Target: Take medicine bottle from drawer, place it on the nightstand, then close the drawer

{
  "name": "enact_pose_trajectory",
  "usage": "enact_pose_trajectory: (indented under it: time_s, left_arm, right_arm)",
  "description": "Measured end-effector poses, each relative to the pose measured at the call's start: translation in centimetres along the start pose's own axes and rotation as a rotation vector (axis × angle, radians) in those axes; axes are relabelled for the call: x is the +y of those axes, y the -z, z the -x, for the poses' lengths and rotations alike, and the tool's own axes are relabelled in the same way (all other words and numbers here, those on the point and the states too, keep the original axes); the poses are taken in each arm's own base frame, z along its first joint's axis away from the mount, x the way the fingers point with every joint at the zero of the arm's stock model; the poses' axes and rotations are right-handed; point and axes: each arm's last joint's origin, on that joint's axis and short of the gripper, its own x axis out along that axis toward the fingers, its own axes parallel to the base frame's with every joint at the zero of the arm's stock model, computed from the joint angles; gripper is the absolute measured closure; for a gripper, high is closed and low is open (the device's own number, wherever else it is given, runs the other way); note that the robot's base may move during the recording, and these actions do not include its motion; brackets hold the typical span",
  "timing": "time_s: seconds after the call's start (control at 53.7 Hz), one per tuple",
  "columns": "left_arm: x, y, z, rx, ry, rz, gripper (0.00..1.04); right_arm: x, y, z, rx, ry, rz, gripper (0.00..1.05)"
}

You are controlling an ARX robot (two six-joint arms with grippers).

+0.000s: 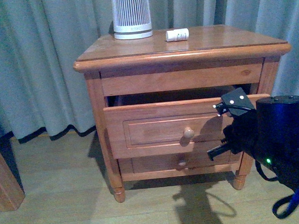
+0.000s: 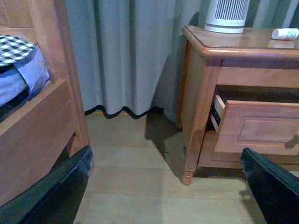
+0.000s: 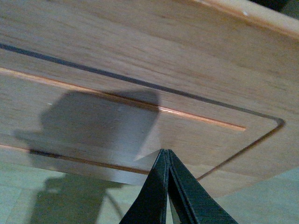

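The medicine bottle point(image 1: 177, 34) lies on its side on the nightstand point(image 1: 111, 55) top; it also shows in the left wrist view point(image 2: 285, 33). The upper drawer point(image 1: 155, 131) stands partly pulled out, and its knob point(image 1: 188, 133) is free. My right gripper point(image 1: 213, 152) is shut and empty, its tips against the drawer front to the right of the knob. In the right wrist view the shut tips point(image 3: 164, 151) touch the panelled front point(image 3: 140, 70). My left gripper point(image 2: 163, 186) is open and empty, held high in front of the nightstand point(image 2: 201, 93), to its left. The drawer's inside is mostly hidden.
A tall white ribbed device point(image 1: 132, 15) stands at the back of the nightstand top. Grey curtains point(image 1: 36, 62) hang behind. A wooden bed frame point(image 2: 37, 130) with bedding stands left of my left gripper. The lower drawer point(image 1: 157, 163) is shut.
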Motion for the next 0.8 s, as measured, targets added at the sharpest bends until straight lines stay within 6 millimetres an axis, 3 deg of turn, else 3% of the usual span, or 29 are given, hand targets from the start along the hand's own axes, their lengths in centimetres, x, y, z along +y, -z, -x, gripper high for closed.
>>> enact_pose_trajectory:
  time_s: [0.354,0.801]
  left_arm:
    - [0.0,0.0,0.0,0.000,0.000,0.000,0.06]
    - [0.0,0.0,0.0,0.000,0.000,0.000,0.06]
  right_arm:
    - [0.1,-1.1,-5.3,-0.026,-0.073,0.146,1.01]
    - [-1.1,-0.4,-6.5,0.001,-0.102,0.150,1.01]
